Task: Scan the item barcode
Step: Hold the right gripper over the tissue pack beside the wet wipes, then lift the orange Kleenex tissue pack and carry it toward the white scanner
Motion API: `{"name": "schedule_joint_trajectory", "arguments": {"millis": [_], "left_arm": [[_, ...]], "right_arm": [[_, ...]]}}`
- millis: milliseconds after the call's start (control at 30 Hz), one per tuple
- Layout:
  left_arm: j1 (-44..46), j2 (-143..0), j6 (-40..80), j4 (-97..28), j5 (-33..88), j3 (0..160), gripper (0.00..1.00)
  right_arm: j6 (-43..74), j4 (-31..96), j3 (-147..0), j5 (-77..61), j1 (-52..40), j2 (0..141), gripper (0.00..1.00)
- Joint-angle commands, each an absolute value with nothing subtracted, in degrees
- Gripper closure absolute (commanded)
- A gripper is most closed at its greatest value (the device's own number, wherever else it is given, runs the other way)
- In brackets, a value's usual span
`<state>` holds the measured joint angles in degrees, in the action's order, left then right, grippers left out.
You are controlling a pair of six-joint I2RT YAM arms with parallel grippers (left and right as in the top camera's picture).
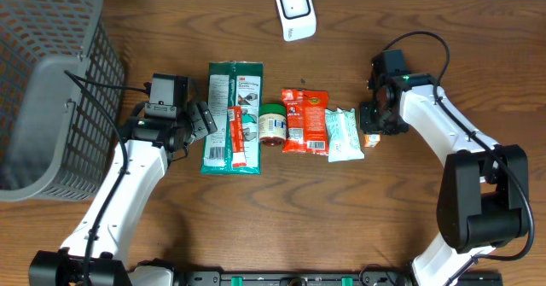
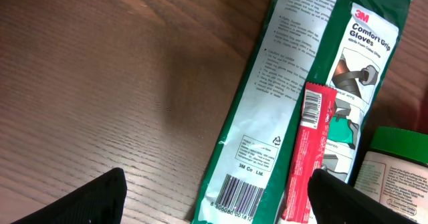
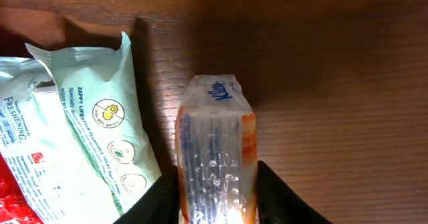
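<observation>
Brown wooden worktop. Grey plastic lattice basket outboard of left pincer, nothing visible inside. Left pincer gaping, unladen. White handheld scanner beyond right pincer, inboard. Right pincer clamped narrow on small orange-edged, clear-wrapped tissue pack, resting on worktop, long axis straight out from fingers.

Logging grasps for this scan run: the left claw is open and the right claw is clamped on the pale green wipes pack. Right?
No. The left claw is open, but the right claw grips the orange tissue pack, not the pale green wipes pack beside it. The right wrist view shows this.
</observation>
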<state>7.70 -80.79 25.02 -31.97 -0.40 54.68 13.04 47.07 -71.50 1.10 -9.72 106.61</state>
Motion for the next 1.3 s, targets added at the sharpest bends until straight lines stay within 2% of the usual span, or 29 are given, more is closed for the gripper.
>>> {"name": "schedule_joint_trajectory", "arguments": {"millis": [0,200,300,400,533,633,733,1000,1267], "left_arm": [[7.5,-80.5,24.4,-32.1,-1.5,55.6,0.13],[7.5,-80.5,24.4,-32.1,-1.5,55.6,0.13],[7.5,-80.5,24.4,-32.1,-1.5,55.6,0.13],[7.5,-80.5,24.4,-32.1,-1.5,55.6,0.13],[7.5,-80.5,24.4,-32.1,-1.5,55.6,0.13],[7.5,-80.5,24.4,-32.1,-1.5,55.6,0.13],[7.5,-80.5,24.4,-32.1,-1.5,55.6,0.13],[7.5,-80.5,24.4,-32.1,-1.5,55.6,0.13],[7.5,-80.5,24.4,-32.1,-1.5,55.6,0.13]], "right_arm": [[13.3,47.1,-71.4,1.9,-10.2,107.0,0.67],[13.3,47.1,-71.4,1.9,-10.2,107.0,0.72],[12.8,47.2,-71.5,1.9,-10.2,106.6,0.84],[12.8,47.4,-72.1,1.8,-10.2,104.9,0.88],[12.7,49.2,-72.6,-0.4,-10.2,100.5,0.89],[8.7,50.5,-72.7,-3.0,-10.2,95.7,0.98],[10.7,53.3,-74.7,-3.1,-10.2,90.9,0.99],[11.8,73.6,-100.1,-3.1,-10.2,92.3,0.99],[11.8,88.6,-132.2,-4.0,-10.5,106.7,0.99]]}}
